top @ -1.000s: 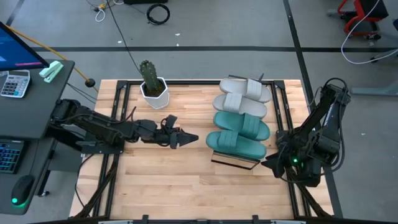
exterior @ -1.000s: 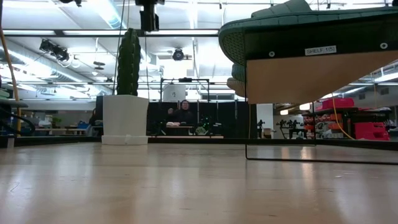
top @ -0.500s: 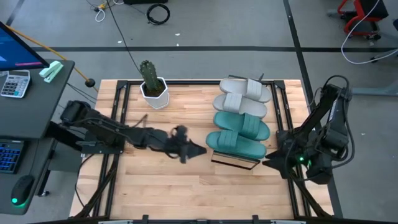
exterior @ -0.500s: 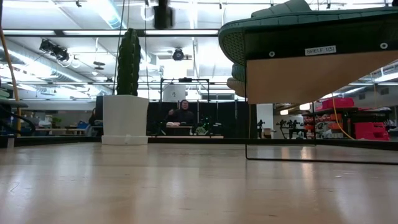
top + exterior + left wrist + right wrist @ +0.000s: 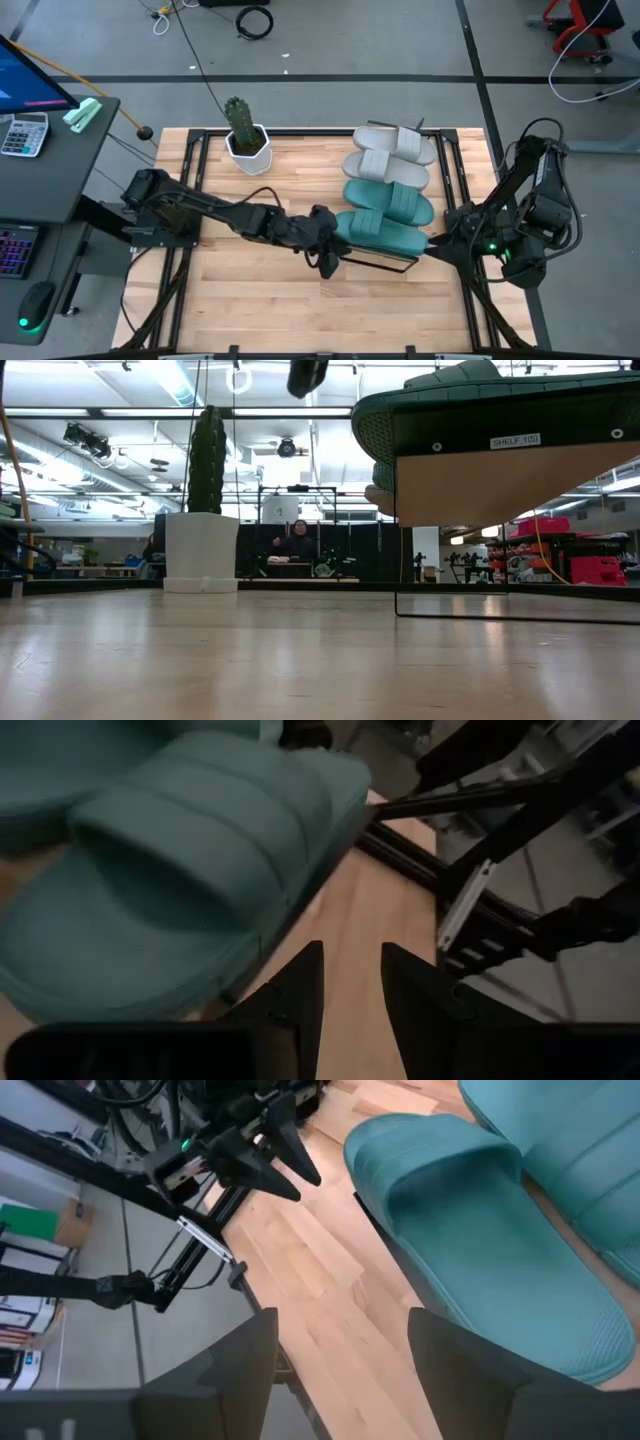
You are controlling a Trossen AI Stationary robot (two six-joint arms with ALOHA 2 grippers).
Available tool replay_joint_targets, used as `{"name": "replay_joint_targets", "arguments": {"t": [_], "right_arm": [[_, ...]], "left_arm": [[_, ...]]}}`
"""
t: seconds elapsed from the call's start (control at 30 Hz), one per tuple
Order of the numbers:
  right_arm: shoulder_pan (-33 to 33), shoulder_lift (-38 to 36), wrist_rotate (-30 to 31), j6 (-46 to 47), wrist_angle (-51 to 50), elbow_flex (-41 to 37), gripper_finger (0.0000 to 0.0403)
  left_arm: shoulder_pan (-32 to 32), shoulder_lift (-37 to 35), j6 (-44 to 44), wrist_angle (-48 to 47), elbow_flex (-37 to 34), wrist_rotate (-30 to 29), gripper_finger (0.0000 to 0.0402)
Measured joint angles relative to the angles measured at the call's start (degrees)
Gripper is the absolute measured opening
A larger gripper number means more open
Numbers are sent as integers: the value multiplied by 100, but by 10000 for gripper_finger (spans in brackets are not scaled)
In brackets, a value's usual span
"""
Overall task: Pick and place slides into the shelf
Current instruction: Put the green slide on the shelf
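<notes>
Left end effector (image 5: 328,262) is raised at the near end of the shelf (image 5: 378,258), just beside the nearest teal slide (image 5: 380,231). Its fingers (image 5: 300,982) stand slightly parted with nothing between them; the wrist view shows bare bench (image 5: 270,300) in the gap and the teal slide off to one side.

Right end effector (image 5: 437,246) waits at the shelf's far side, released, jaws wide, holding nothing.

All four slides lie side by side on the shelf top: two grey (image 5: 392,142) toward the back, two teal toward the front.

Judgement: placement appears complete, or nearly so. The nearest teal slide overhangs the shelf edge. The next move likely calls for a nudge to seat it, or a clean withdrawal without catching the shelf frame.

A potted cactus (image 5: 243,131) stands well apart.
</notes>
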Motion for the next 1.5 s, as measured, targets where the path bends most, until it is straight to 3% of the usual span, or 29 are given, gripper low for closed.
{"name": "replay_joint_targets", "arguments": {"t": [0.2, 1.5], "right_arm": [[0, 4, -1, -23, 7, 0, 232], [0, 4, 121, -23, 169, -4, 232]], "left_arm": [[44, 25, 104, -330, 108, -170, 107], [162, 290, -181, -193, 105, -599, 79]]}}
